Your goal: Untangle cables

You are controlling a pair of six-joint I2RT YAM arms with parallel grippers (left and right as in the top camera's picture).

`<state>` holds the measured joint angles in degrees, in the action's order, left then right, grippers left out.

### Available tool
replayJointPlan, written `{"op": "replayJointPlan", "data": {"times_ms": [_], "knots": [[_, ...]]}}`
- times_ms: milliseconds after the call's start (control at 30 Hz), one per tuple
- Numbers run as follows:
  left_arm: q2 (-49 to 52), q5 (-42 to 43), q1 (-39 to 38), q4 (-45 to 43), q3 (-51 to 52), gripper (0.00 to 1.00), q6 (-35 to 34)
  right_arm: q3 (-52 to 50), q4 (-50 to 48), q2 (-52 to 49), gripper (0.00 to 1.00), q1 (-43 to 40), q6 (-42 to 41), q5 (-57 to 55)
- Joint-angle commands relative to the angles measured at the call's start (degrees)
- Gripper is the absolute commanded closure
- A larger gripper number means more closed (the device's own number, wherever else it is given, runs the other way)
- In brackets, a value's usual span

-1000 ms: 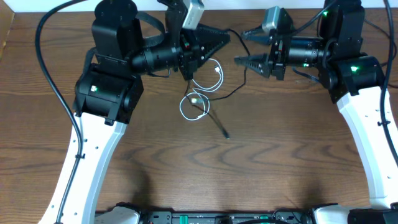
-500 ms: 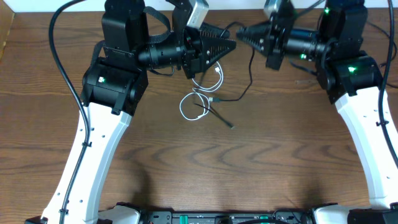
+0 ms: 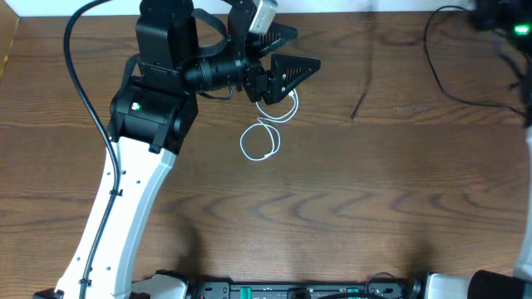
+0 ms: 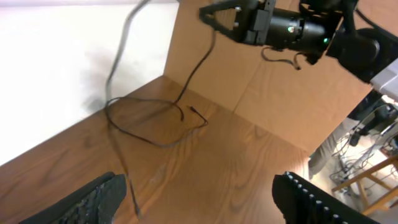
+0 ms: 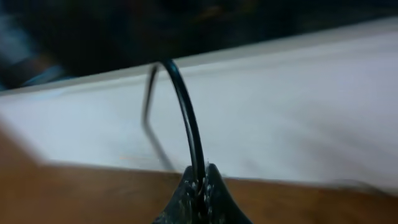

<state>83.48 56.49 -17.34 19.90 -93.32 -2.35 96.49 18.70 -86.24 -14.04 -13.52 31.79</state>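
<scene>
White cable [image 3: 264, 124] lies on the bench [image 3: 332, 208], left of centre and toward the far side, in two loose loops that cross where they meet. Long axis diagonal: the larger loop sits nearer and to the left, the smaller one farther and to the right. The far loop runs in under the left gripper [image 3: 306, 48]; its plug ends cannot be made out. Black cable [image 3: 356, 108] is apart from the white one, off to its right. From overhead it shows only as a faint, blurred strand running roughly far-to-near, ending in a darker tip. In the left wrist view the black cable [image 4: 158, 144] hangs from the right gripper [image 4: 208, 14], high in the frame; the slack curve on the wood behind it is a separate black cable, with a small plug end at the curve's right. In the right wrist view the right gripper [image 5: 200, 177] has its jaws pinched together on the black cable [image 5: 191, 124], which arcs up and over from the tips. The left gripper [image 4: 199, 183] has its jaws wide apart and holds nothing. It points to the right along the far side of the bench, just above the white cable's far loop. The right arm is almost wholly out of the overhead frame, at the top right corner.
</scene>
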Motion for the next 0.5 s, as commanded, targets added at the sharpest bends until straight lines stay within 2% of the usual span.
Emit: {"op": "replayJointPlan", "data": {"times_ms": [0,300,467], "knots": [[0.72,-0.66,0.13,0.66,-0.28,0.16,0.15,0.96,3.87,0.63,0.99,-6.16,-1.42,-9.53],[2.25,-0.61,0.13,1.11,-0.24,0.15,0.13,0.94,9.46,-2.71,0.99,-17.05,3.54,-27.41],[2.25,-0.63,0.13,1.07,-0.24,0.15,0.13,0.94,10.12,-9.25,0.99,-22.75,3.28,-28.44]]}}
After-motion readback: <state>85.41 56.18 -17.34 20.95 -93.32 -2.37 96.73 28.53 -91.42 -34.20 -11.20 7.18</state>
